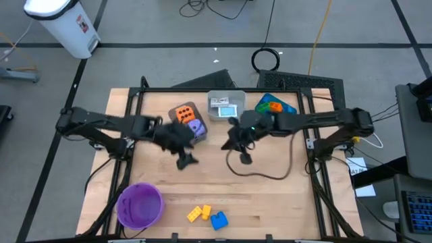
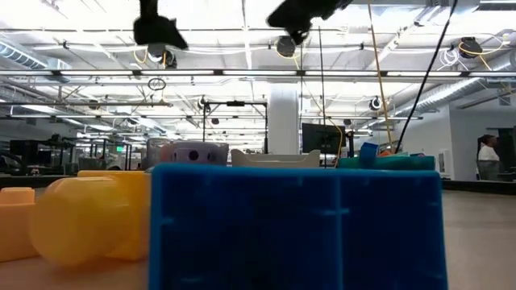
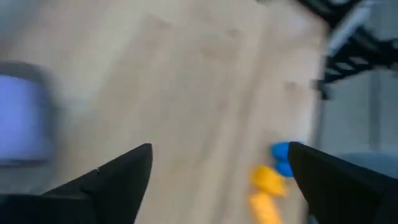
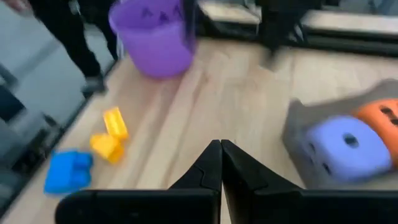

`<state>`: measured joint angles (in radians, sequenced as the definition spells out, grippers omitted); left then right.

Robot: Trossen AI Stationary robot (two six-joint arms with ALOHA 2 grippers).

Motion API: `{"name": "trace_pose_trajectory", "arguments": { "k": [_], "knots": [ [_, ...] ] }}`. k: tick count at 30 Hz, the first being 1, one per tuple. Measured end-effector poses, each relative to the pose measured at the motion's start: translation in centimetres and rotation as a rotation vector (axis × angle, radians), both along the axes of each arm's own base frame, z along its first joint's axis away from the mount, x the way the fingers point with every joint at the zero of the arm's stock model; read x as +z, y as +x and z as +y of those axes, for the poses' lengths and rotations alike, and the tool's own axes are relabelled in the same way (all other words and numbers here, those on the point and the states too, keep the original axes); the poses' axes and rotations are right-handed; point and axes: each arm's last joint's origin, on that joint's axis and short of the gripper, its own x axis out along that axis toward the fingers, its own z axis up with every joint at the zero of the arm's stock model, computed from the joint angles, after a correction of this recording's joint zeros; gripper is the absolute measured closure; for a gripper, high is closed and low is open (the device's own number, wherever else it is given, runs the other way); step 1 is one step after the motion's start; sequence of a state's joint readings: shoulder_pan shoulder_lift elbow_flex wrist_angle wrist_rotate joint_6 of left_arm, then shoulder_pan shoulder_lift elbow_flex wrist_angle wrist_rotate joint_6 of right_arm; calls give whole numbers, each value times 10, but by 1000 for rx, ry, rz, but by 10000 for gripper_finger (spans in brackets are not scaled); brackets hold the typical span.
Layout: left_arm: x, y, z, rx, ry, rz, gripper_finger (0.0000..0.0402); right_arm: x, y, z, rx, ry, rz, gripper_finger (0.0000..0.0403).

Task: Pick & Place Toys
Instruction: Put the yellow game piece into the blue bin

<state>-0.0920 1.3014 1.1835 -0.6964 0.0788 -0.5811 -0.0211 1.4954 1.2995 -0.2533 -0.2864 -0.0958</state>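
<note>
Two yellow bricks (image 1: pixel 198 213) and a blue brick (image 1: pixel 219 220) lie on the wooden table near its front edge, close together; the right wrist view also shows the yellow bricks (image 4: pixel 111 135) and the blue brick (image 4: pixel 67 171). An orange die (image 1: pixel 183 113) and a purple die (image 1: pixel 196 127) sit in a grey bin (image 1: pixel 177 125) at the back. My left gripper (image 3: pixel 221 149) hangs open above the table's middle (image 1: pixel 185 160), with nothing between its fingers. My right gripper (image 4: pixel 221 144) is shut and empty, raised over the middle right (image 1: pixel 243 156).
A purple bowl (image 1: pixel 140 204) stands at the near left. A white bin (image 1: pixel 226 106) and a teal bin (image 1: pixel 275 106) with coloured bricks stand at the back. A black cable (image 1: pixel 263 172) loops across the table below my right arm. Bare wood lies between the grippers and the bricks.
</note>
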Motion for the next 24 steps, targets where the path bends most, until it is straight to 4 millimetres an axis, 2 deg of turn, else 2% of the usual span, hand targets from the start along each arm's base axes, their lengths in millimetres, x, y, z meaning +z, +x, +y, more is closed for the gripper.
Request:
{"name": "trace_pose_trajectory", "arguments": {
  "k": [5, 10, 13, 16, 19, 22, 24],
  "knots": [
    [-3, 0, -59, -50, -143, 3, 83, 16, -32, 27, -4, -162, 51, 403],
    [-18, 6, -114, -64, -291, 21, 140, 23, -53, 53, 32, -133, 106, 403],
    [-31, 17, -140, -62, -375, 11, 161, 23, -59, 65, 55, -109, 123, 403],
    [-46, 27, -160, -43, -419, 39, 173, 22, -63, 79, 93, -105, 141, 403],
    [-53, 39, -180, -65, -424, 91, 178, 21, -69, 94, 105, -134, 150, 403],
    [-59, 49, -195, -89, -385, 189, 179, 20, -74, 106, 103, -162, 145, 403],
    [-65, 52, -198, -83, -312, 284, 179, 20, -77, 112, 106, -153, 148, 403]
  ]
}}
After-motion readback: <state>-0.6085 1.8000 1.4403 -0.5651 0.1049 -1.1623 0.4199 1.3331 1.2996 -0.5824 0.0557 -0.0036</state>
